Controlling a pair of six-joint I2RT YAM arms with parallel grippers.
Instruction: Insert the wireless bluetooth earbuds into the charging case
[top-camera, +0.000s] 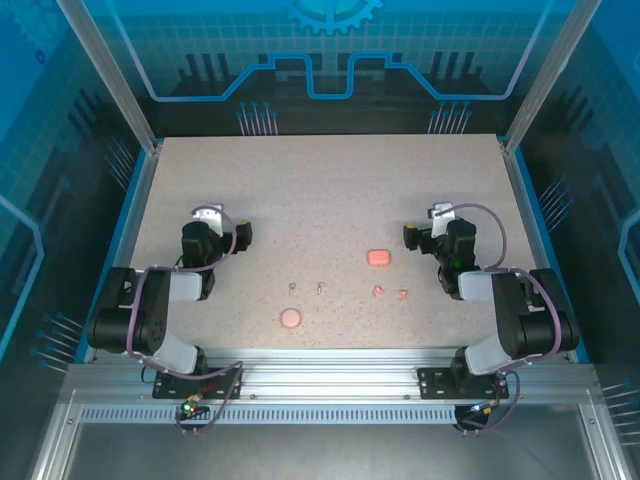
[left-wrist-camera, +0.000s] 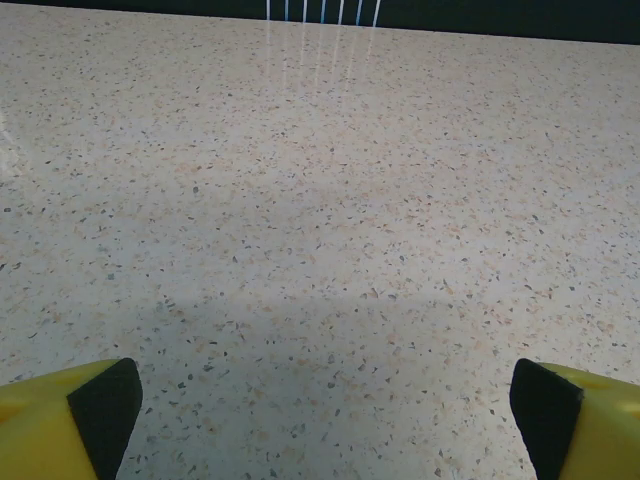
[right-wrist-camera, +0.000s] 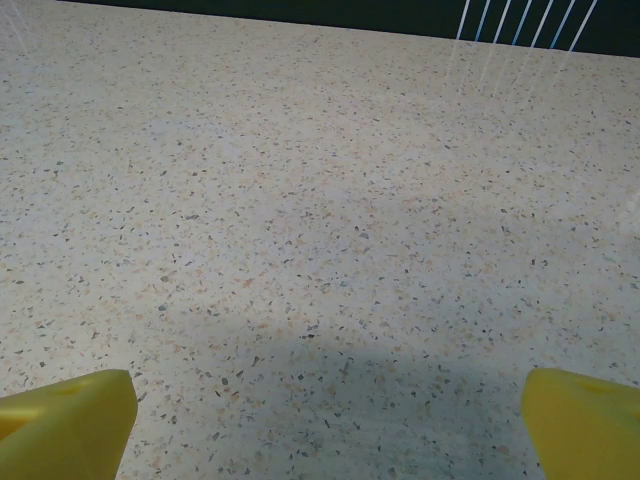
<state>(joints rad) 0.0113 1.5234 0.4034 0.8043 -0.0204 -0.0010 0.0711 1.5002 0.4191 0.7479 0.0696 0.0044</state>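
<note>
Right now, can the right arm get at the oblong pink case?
Probably yes. The right gripper is open and empty, and the oblong pink case lies close by on the bare table, with nothing standing between them.

— Where can I pass?
— Ahead of your left claw (left-wrist-camera: 322, 412) and right claw (right-wrist-camera: 330, 415), the table (top-camera: 330, 190) lies bare. Between the arms sit the oblong case (top-camera: 378, 257), the round case (top-camera: 290, 319) and four earbuds (top-camera: 319, 288), in two pairs with a gap between.
</note>
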